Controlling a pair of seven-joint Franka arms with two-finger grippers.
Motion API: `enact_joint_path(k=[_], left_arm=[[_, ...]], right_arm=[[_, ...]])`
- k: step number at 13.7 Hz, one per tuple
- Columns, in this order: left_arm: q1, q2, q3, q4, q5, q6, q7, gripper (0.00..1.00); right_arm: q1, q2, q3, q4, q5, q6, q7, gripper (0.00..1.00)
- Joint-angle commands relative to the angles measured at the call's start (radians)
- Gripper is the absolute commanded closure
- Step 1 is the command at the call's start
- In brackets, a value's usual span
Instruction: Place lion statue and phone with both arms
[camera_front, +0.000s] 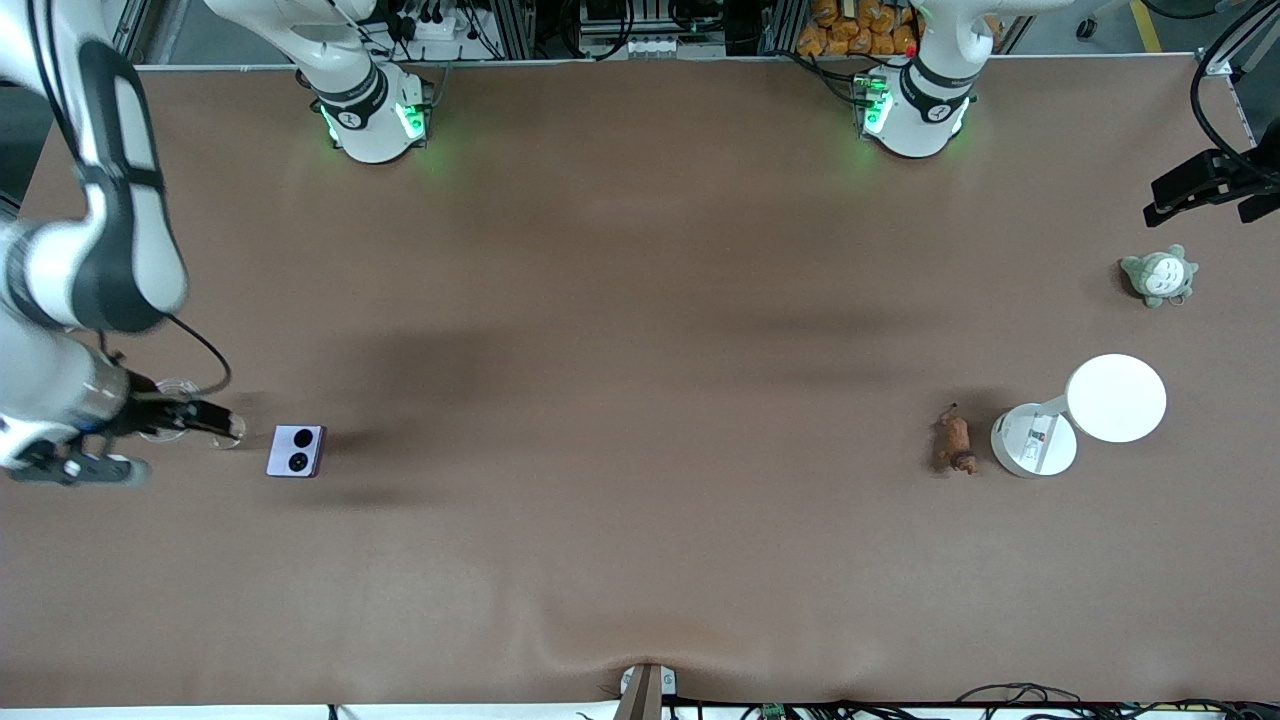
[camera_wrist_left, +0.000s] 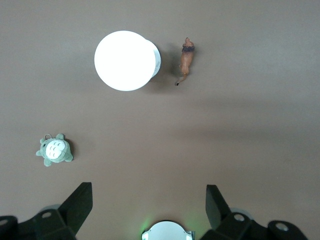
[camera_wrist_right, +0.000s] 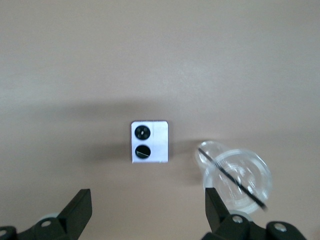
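The phone (camera_front: 296, 450), pale lavender with two black camera circles, lies flat on the table toward the right arm's end; it also shows in the right wrist view (camera_wrist_right: 150, 142). My right gripper (camera_front: 190, 448) is open and empty above the table beside the phone, and shows in its own wrist view (camera_wrist_right: 149, 207). The lion statue (camera_front: 955, 445), small and reddish-brown, lies toward the left arm's end next to a lamp; it also shows in the left wrist view (camera_wrist_left: 187, 60). My left gripper (camera_front: 1195, 200) is open and empty, high over that end, and shows in its own wrist view (camera_wrist_left: 149, 205).
A white round lamp (camera_front: 1115, 398) stands beside the lion, also in the left wrist view (camera_wrist_left: 125, 60). A grey-green plush (camera_front: 1160, 275) lies farther from the front camera than the lamp. A clear plastic cup (camera_wrist_right: 237, 175) lies under my right gripper, beside the phone.
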Motion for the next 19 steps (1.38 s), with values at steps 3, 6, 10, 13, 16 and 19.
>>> enact_joint_path(k=[3, 6, 10, 13, 16, 19], left_arm=[[0.005, 0.007, 0.001, 0.016, -0.003, -0.003, 0.003, 0.0], [0.006, 0.007, 0.003, 0.018, -0.003, -0.003, 0.003, 0.0], [0.005, 0.007, 0.001, 0.018, -0.005, -0.003, 0.003, 0.0], [0.005, 0.007, 0.001, 0.018, -0.005, -0.003, 0.003, 0.0], [0.006, 0.008, 0.003, 0.016, -0.006, -0.003, 0.003, 0.0], [0.006, 0.017, 0.003, 0.018, -0.006, -0.003, 0.003, 0.0]], right_arm=[[-0.012, -0.171, 0.012, -0.043, 0.003, -0.118, -0.009, 0.0], [-0.038, -0.271, 0.021, -0.039, 0.003, -0.233, -0.008, 0.0], [-0.15, -0.343, 0.121, -0.022, 0.083, -0.376, 0.046, 0.0], [-0.148, -0.343, 0.118, 0.038, 0.081, -0.462, 0.046, 0.0], [-0.133, -0.342, 0.113, 0.049, 0.068, -0.471, 0.044, 0.0], [-0.127, -0.34, 0.118, 0.049, 0.069, -0.463, 0.044, 0.0]])
